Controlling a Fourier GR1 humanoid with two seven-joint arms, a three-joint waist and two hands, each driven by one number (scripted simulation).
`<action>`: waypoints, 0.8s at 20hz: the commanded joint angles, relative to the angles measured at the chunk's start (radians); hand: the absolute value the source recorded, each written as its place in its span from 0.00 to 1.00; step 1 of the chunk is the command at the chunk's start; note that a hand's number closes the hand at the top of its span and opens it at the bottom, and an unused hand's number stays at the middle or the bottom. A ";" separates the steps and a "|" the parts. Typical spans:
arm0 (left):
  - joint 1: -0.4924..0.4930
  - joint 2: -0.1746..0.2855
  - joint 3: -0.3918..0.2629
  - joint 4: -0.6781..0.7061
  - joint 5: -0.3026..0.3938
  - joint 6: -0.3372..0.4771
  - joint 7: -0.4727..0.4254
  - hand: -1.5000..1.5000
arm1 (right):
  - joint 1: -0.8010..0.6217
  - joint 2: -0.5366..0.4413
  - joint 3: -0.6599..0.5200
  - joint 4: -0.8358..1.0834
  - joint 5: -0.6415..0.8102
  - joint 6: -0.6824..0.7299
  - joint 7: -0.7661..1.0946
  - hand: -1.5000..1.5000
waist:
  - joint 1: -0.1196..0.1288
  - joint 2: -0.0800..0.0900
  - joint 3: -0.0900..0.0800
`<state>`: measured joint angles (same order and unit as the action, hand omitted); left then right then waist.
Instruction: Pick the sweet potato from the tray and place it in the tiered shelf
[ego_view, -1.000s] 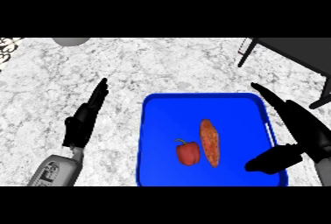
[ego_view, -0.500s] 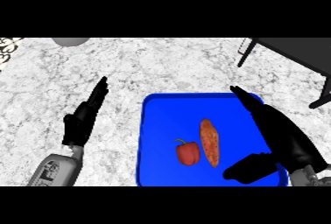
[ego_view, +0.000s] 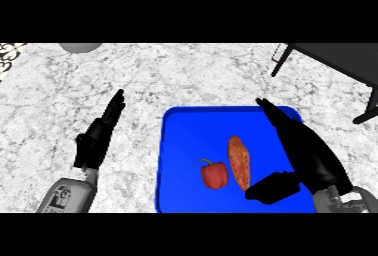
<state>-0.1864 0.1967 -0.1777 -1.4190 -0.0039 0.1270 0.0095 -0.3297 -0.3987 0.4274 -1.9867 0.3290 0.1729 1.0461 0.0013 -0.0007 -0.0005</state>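
Counter (ego_view: 184, 75): white and grey marbled top that fills most of the head view and carries everything listed below.

Tray (ego_view: 184, 140): bright blue, rectangular with rounded corners and a low rim. It lies right of centre, and its near end is cut off at the lower edge of the view.

Tiered shelf (ego_view: 332, 55): dark frame in the upper right corner, only partly in view. Thin black legs stand on the counter, well apart from the tray's contents.

Right hand (ego_view: 310, 155): black, over the tray's right side. The fingers are straight and held together, pointing toward the tray's far edge, and the thumb is spread wide toward the middle. Nothing is held. The thumb tip lies at the near end of the sweet potato; contact cannot be judged.

Left hand (ego_view: 96, 140): black, over bare counter left of the tray. The fingers are straight and point away, and it holds nothing.

Sweet potato (ego_view: 238, 160): long, slim and spindle-shaped, with orange-brown speckled skin and tapered ends. It lies flat on the tray floor near the middle, lengthwise, between the pepper and the right hand.

Pepper (ego_view: 213, 175): red bell pepper, small and blocky with a short dark stem. It is on the tray just left of the sweet potato's near half.

Grey round object (ego_view: 80, 47): at the top edge, upper left, partly cut off.
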 joint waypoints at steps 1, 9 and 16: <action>0.000 -0.005 0.025 -0.035 -0.002 -0.019 0.016 0.50 | -0.017 0.067 0.012 -0.036 0.038 0.065 0.132 0.00 | 0.000 -0.001 0.000; 0.016 -0.013 0.030 -0.012 -0.034 -0.041 0.003 0.50 | 0.012 0.132 0.045 -0.006 0.110 0.078 0.153 0.00 | -0.001 0.000 0.000; 0.016 -0.033 0.054 -0.002 -0.027 -0.061 -0.008 0.50 | 0.109 0.127 0.039 0.067 0.173 0.065 0.016 0.00 | -0.003 0.000 0.000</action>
<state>-0.1774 0.1778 -0.1260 -1.4341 -0.0281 0.0750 0.0137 -0.2815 -0.2634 0.4553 -1.9340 0.4752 0.2062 1.0432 0.0002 -0.0008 -0.0004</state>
